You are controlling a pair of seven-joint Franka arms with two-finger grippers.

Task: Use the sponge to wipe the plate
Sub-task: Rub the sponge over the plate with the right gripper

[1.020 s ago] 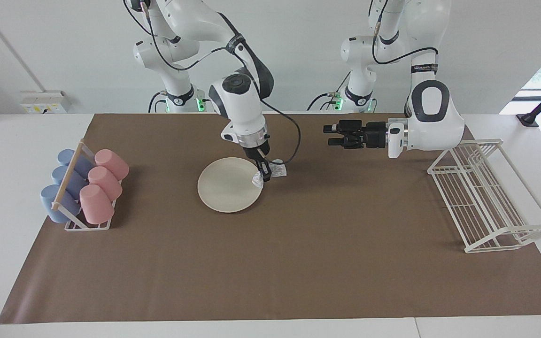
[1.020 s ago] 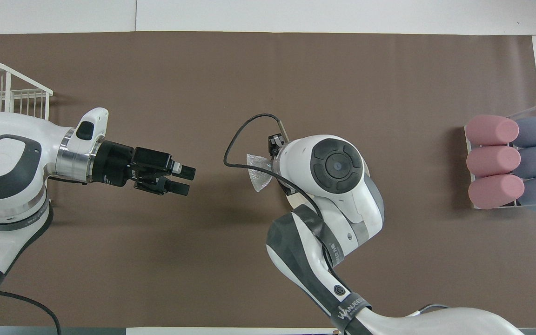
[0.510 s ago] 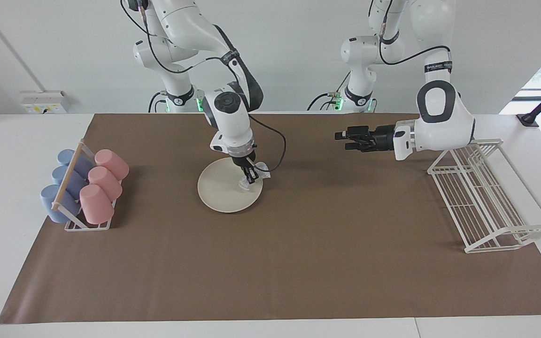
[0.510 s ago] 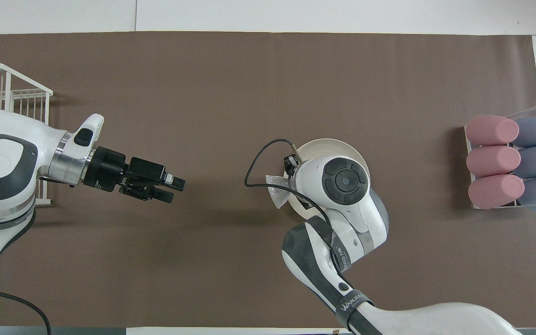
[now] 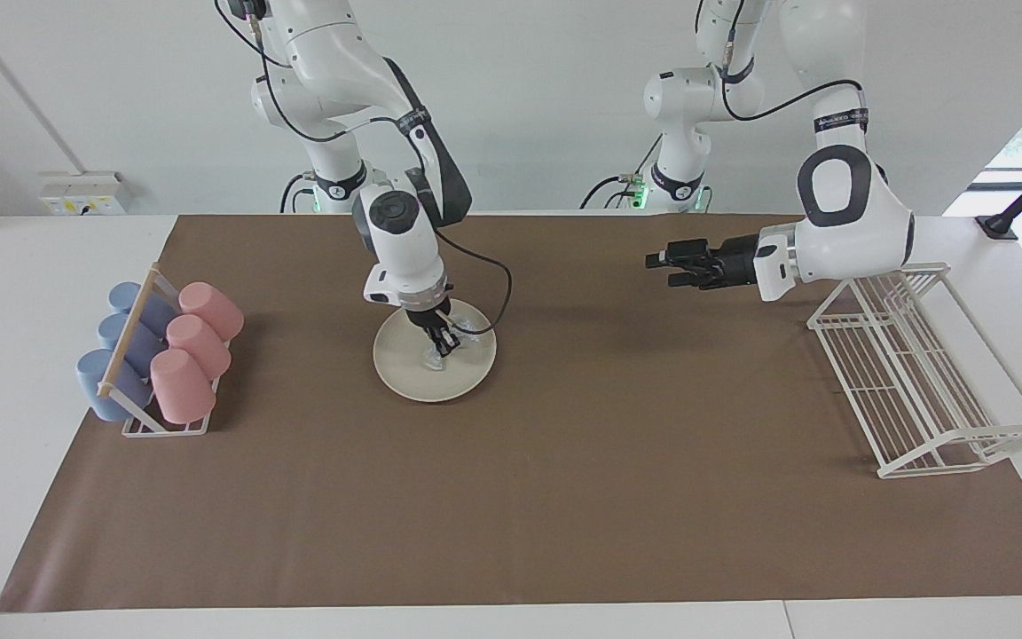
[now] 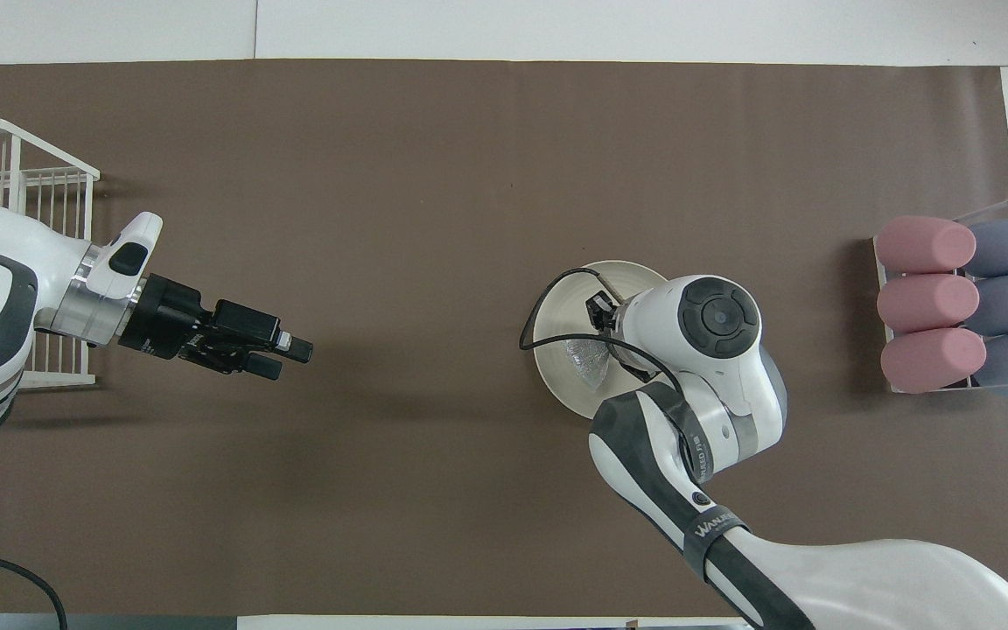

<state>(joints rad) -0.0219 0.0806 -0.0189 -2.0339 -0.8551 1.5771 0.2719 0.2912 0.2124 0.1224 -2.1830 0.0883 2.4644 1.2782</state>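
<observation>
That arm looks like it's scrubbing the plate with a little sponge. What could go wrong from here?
Nothing pins the plate down: it lies loose on the brown mat, so a hard push might slide it. The right gripper pinches only part of the soft sponge, which could slip free. The cable looping beside that gripper hangs close over the plate and might snag. The left gripper waits open in the air near the white wire rack.

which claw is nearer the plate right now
Right. The right claw is down over the plate, shut on the sponge. The left claw hangs open above the mat, well off toward the left arm's end by the wire rack.
</observation>
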